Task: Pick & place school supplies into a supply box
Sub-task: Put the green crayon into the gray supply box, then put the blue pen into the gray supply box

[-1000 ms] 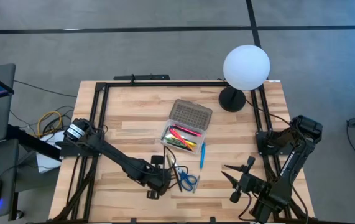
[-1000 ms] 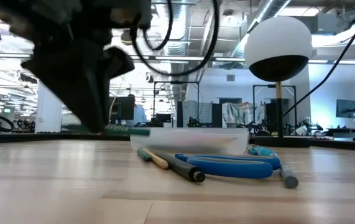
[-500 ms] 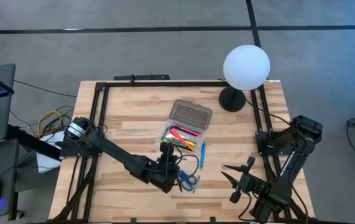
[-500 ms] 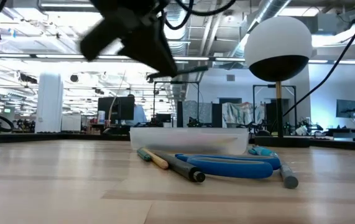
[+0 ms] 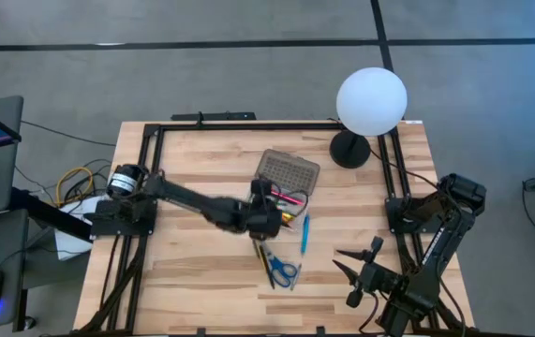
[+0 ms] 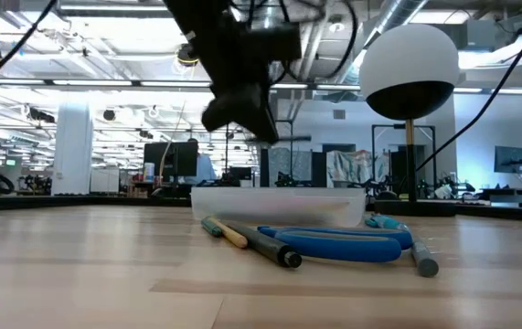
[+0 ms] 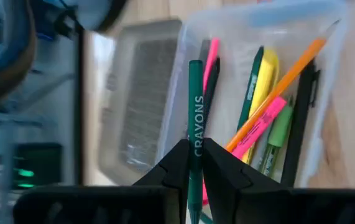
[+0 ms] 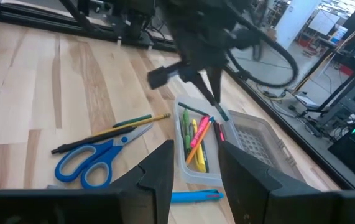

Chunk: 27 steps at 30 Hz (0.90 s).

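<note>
The supply box [image 5: 276, 208] lies open mid-table, its grey dotted lid [image 5: 288, 171] folded back toward the far edge. Inside it are pink, green, yellow and orange pens and pencils [image 7: 261, 118]. My left gripper [image 5: 265, 208] hangs over the box, shut on a green pencil [image 7: 195, 118] marked CRAYONS. Blue-handled scissors [image 5: 282, 271], two pencils [image 5: 264, 255] and a blue pen [image 5: 305, 234] lie on the table near the box. My right gripper [image 5: 340, 262] waits open at the near right, with nothing between its fingers [image 8: 165, 171]. My left gripper pinches the green pencil between its two fingertips [image 7: 180, 165], on the shaft [image 7: 194, 163] toward one end. The fingers slant down from the table's left. The pencil sticks out past them, roughly along their line, over the open box [image 8: 196, 146] and clear of it.
A white globe lamp [image 5: 371, 100] on a black foot [image 5: 349, 150] stands at the far right. A black frame [image 5: 155, 140] runs along the table's edges. Bare wood lies left of the box [image 5: 192, 187].
My left gripper has carried the green pencil from the near side beside the scissors up and toward the far edge, to above the open box. It has swung and rolled on the way and stayed shut on the pencil.
</note>
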Each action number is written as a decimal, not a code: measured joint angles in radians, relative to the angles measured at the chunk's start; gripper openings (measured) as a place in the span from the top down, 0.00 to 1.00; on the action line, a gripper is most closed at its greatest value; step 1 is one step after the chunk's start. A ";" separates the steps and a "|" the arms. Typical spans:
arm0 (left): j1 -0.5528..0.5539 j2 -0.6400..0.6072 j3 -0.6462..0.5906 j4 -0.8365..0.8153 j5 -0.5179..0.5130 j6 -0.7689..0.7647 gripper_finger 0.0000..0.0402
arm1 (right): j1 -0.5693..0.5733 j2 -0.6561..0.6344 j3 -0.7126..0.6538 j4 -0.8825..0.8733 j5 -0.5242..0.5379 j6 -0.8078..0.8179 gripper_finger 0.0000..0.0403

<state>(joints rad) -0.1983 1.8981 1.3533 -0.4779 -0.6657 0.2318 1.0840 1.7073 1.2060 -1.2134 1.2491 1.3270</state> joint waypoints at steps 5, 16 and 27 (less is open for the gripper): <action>0.097 0.001 -0.001 -0.001 0.180 -0.037 0.92 | 0.000 0.000 0.000 0.000 -0.014 0.000 0.71; 0.169 0.001 -0.001 -0.001 0.304 -0.048 0.92 | 0.000 0.000 0.000 0.012 -0.018 0.000 0.71; 0.168 0.001 -0.001 0.006 0.304 -0.031 0.79 | -0.012 0.000 0.000 0.028 -0.021 0.000 0.71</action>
<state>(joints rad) -0.0299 1.8988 1.3521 -0.4717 -0.3614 0.2008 1.0716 1.7075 1.2060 -1.1853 1.2280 1.3273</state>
